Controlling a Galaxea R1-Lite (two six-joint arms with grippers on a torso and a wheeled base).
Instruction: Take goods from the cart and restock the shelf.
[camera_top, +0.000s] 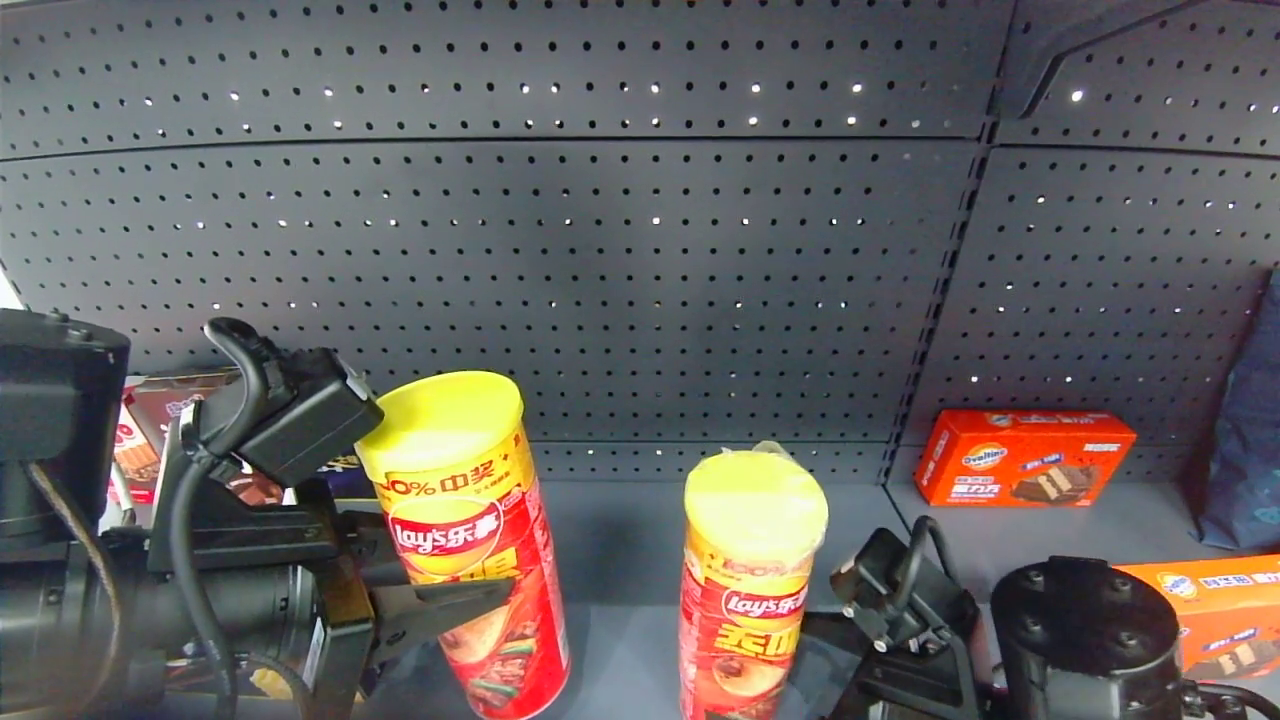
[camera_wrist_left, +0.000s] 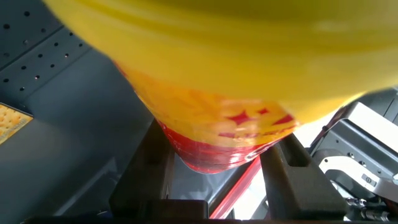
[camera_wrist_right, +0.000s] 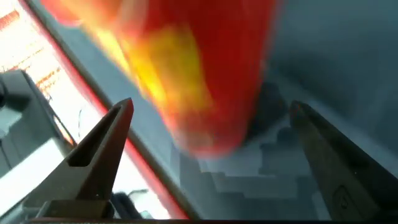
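Note:
Two red chip cans with yellow lids are on the grey shelf deck (camera_top: 620, 540). My left gripper (camera_wrist_left: 217, 146) is shut on the left can (camera_top: 470, 540), which leans slightly; one finger (camera_top: 440, 603) crosses its front. In the left wrist view that can (camera_wrist_left: 211, 93) sits tight between both fingers. The right can (camera_top: 750, 590) stands upright in the middle of the shelf. My right gripper (camera_wrist_right: 211, 112) is open around this can (camera_wrist_right: 199, 74), with a gap on each side of it. The right wrist (camera_top: 900, 610) sits just right of the can.
An orange snack box (camera_top: 1020, 455) lies at the back right, and another orange box (camera_top: 1220, 610) is nearer the front right. A dark blue bag (camera_top: 1250, 420) leans at the far right. Brown boxes (camera_top: 165, 415) stand behind my left arm. A perforated back panel (camera_top: 600, 280) closes the shelf.

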